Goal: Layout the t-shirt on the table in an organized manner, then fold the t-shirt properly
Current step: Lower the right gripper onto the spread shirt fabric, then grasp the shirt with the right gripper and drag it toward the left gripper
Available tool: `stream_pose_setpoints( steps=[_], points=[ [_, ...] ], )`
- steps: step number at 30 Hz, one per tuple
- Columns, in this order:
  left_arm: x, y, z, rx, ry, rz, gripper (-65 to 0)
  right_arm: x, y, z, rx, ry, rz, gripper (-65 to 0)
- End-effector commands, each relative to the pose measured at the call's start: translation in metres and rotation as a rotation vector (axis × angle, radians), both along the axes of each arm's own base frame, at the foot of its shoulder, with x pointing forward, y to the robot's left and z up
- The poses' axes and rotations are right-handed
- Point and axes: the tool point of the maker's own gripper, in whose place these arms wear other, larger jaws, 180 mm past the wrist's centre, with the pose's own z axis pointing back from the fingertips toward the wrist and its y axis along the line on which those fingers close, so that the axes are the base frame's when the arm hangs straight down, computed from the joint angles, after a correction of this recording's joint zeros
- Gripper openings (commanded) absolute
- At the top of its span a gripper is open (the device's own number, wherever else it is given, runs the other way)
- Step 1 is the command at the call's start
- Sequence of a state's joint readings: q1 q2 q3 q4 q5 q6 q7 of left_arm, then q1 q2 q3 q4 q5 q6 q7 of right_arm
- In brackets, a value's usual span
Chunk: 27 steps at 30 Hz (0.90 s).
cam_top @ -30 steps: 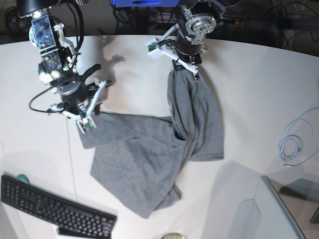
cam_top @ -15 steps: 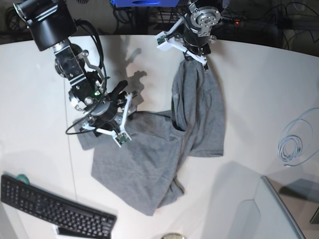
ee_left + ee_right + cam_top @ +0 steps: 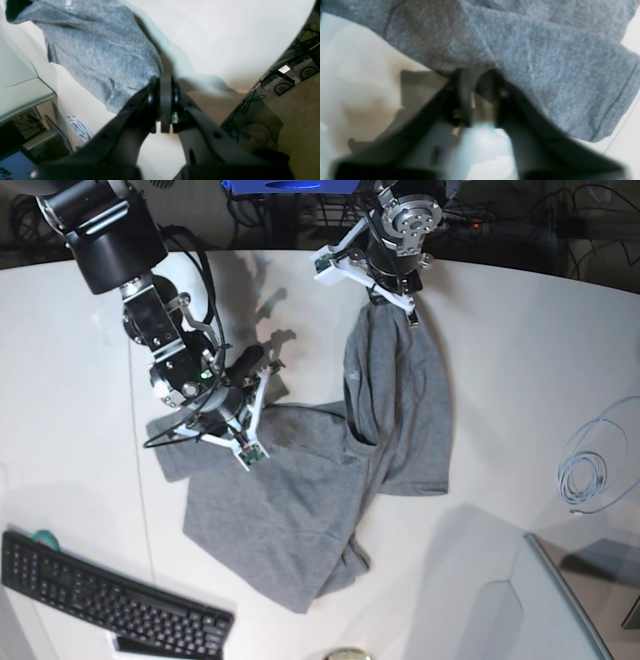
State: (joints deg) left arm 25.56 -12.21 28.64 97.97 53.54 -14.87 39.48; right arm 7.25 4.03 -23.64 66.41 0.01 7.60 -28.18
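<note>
T-shirt (image 3: 300,510) lay crumpled across the white tabletop (image 3: 500,360). Left gripper (image 3: 162,117) was clamped on its upper edge near the far rim. Right gripper (image 3: 477,82) was partly open, closing on a fold of it mid-tabletop.

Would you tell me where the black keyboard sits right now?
In the base view, the keyboard lies at the table's lower-left edge, below-left of the t-shirt.

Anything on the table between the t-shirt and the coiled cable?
Nothing: in the base view only bare table separates the t-shirt from the coiled cable.
</note>
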Motion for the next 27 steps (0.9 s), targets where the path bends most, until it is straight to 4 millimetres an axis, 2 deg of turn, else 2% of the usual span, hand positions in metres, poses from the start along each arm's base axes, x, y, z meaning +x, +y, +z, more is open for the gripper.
stream_pose_setpoints(
  steps=[1,2,5,9,11,14,17,20,22,24,27],
  points=[
    [0.007,-0.002,0.008,-0.011,-0.033,0.004,-65.0,0.01,0.003,0.011,0.021,-0.041,-0.005,-62.9],
    [0.007,-0.002,0.008,-0.011,-0.033,0.004,-65.0,0.005,0.003,0.009,0.02,-0.034,-0.006,-65.0],
    [0.007,-0.002,0.007,-0.01,-0.033,0.003,-65.0,-0.006,-0.005,0.008,0.016,-0.036,-0.004,-64.7],
    [0.006,-0.002,0.007,-0.01,-0.03,0.003,-65.0,-0.022,-0.005,0.011,0.031,-0.04,-0.006,-64.7],
    [0.005,-0.001,0.007,-0.008,-0.029,0.002,-65.0,-0.027,-0.016,0.01,0.032,-0.035,-0.039,-64.7],
    [0.004,-0.001,0.006,-0.008,-0.027,0.002,-65.0,-0.023,-0.015,0.027,0.063,-0.08,-0.059,-64.1],
    [0.003,-0.001,0.005,-0.006,-0.022,0.002,-65.0,-0.015,0.003,0.051,0.095,-0.144,-0.015,-58.5],
    [0.002,0.0,0.004,-0.005,-0.019,0.002,-65.0,-0.01,0.035,0.074,0.127,-0.204,0.074,-44.3],
    [0.001,0.0,0.004,-0.004,-0.018,0.002,-65.0,-0.01,0.063,0.087,0.167,-0.227,0.12,-34.2],
    [0.001,-0.001,0.004,-0.005,-0.017,0.001,-65.0,-0.007,0.085,0.097,0.197,-0.242,0.145,-26.9],
    [0.0,-0.003,0.004,-0.009,-0.016,-0.004,-65.0,-0.001,0.107,0.098,0.213,-0.235,0.174,-25.4]
  ],
)
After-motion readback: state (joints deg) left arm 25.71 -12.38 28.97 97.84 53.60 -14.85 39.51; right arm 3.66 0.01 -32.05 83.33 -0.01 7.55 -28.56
